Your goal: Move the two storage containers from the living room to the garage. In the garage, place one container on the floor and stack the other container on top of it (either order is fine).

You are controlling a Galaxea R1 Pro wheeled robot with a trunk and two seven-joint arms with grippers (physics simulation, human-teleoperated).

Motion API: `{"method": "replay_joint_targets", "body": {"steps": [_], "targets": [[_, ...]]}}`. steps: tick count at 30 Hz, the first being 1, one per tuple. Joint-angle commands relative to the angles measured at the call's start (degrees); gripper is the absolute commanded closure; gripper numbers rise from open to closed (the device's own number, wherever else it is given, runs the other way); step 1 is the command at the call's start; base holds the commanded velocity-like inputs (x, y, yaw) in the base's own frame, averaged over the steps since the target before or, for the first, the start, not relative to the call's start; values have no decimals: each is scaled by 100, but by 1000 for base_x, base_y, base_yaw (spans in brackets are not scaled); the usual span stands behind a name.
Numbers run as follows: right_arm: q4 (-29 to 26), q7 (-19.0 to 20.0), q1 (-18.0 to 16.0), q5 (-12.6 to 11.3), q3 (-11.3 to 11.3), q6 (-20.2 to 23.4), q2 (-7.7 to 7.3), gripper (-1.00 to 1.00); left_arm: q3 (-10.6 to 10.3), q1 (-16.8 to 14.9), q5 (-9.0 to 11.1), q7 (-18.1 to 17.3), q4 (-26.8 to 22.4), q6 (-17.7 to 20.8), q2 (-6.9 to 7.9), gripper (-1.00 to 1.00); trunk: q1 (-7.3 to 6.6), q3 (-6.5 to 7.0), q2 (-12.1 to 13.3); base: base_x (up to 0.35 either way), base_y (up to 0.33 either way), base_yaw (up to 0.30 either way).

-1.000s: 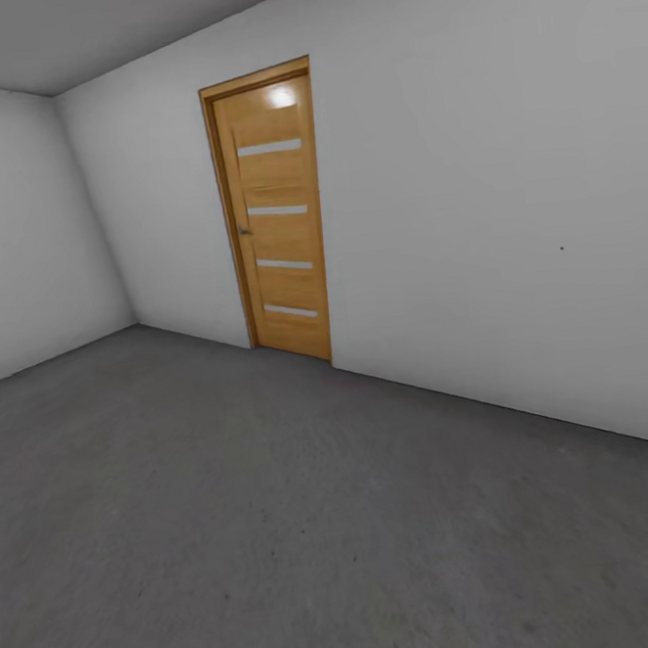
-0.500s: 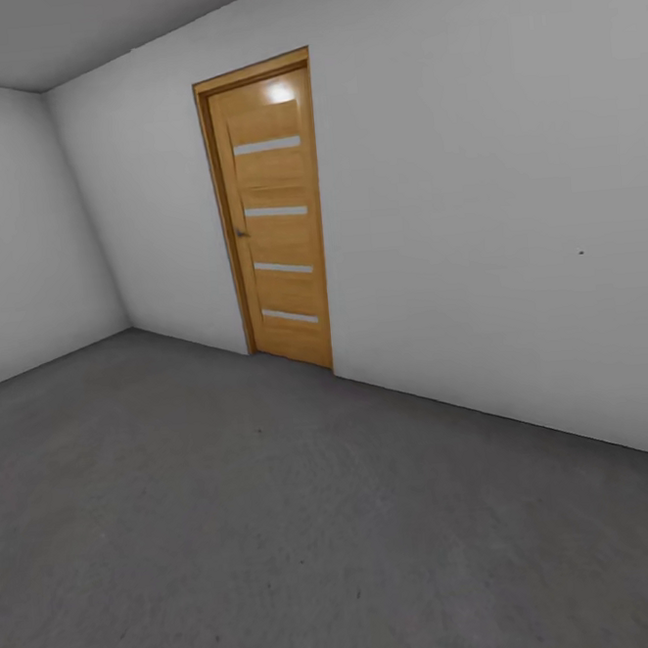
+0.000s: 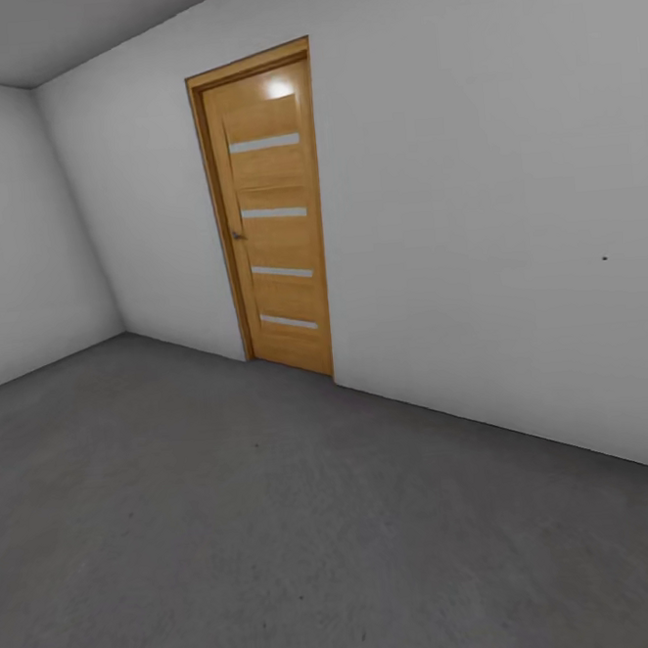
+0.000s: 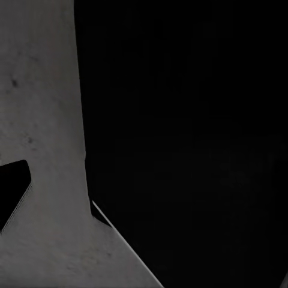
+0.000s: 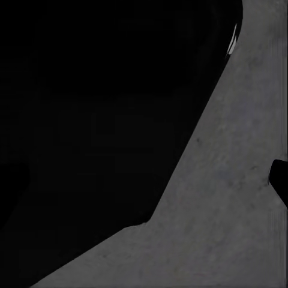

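I am in the garage, a bare room with white walls (image 3: 469,184) and an orange-wood door (image 3: 270,211) with four pale slits, which is shut. The floor (image 3: 283,534) is rough dark grey concrete and reaches every wall. The two storage containers and the living room are out of view. In the left wrist view a large black shape (image 4: 186,132) hangs over the concrete floor (image 4: 42,90), and a small dark tip (image 4: 12,195) juts in at the frame's edge. The right wrist view shows another black mass (image 5: 102,120) over the floor (image 5: 228,216), with a dark tip (image 5: 279,179) at its edge.
The door stands in the far wall, close to the room's left corner (image 3: 78,208). A tiny dark speck (image 3: 604,258) marks the wall to the right. Open concrete stretches from me to both walls.
The whole head view has shifted, so the camera has moved. The door and far wall look slightly larger and nearer. Nothing in the room itself has moved.
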Motion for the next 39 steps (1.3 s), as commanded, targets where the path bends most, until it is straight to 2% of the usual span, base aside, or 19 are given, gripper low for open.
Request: {"method": "replay_joint_targets", "body": {"steps": [1, 12, 39], "targets": [[0, -1, 0, 1, 25, -14, -1, -100, 4, 0, 5, 0, 1, -8, 0, -100, 4, -3, -2, 322, 0, 0], [0, 1, 0, 8, 42, -17, -1, -100, 8, 0, 5, -8, 6, -16, 1, -100, 4, -3, -2, 323, 0, 40], [0, 1, 0, 3, 42, -24, -1, -100, 25, 0, 14, -18, 15, -41, 24, -100, 4, -66, -2, 323, 0, 260]]}}
